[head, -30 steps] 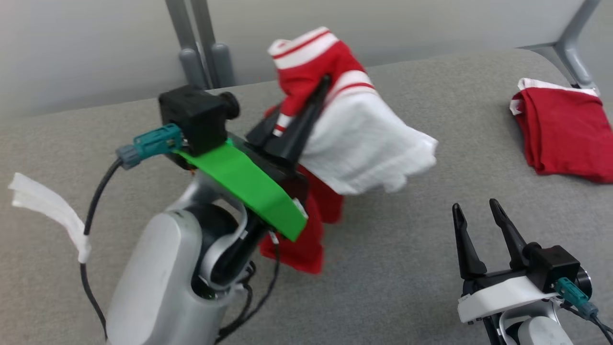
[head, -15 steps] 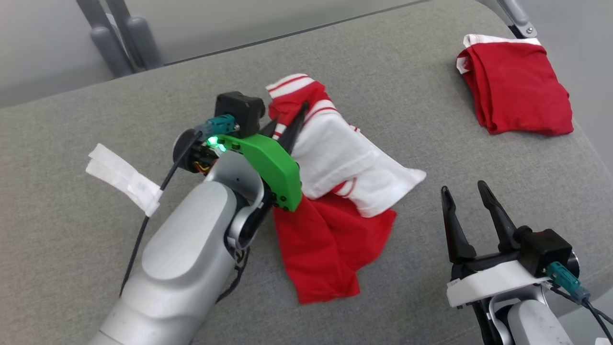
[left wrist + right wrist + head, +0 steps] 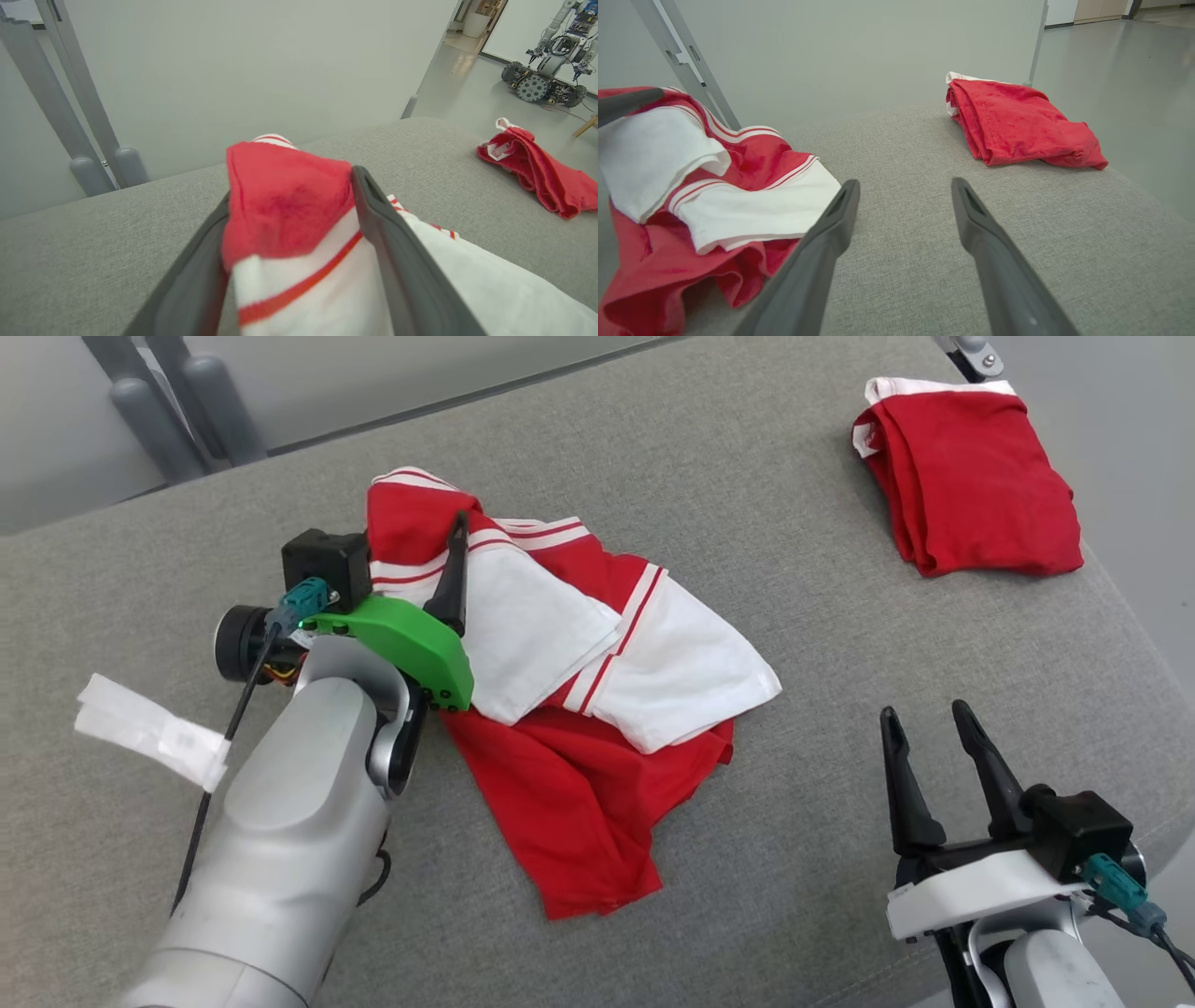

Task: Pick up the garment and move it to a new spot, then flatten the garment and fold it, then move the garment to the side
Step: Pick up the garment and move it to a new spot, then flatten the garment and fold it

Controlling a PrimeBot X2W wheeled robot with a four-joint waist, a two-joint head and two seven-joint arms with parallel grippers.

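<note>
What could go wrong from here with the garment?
Cloth sits between the fingers of the open left claw; retracting might drag the garment.
Its white sleeves lie folded over the red body; flattening could press in creases.
The folded red cloth sits near the table edge; a wide sweep might knock it.

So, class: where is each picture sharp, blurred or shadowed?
Head view: sharp, evenly lit, faint shadow under the garment. Left wrist view: it looks soft near the lens. Right wrist view: right gripper blurs towards its base; folded garment crisp.
</note>
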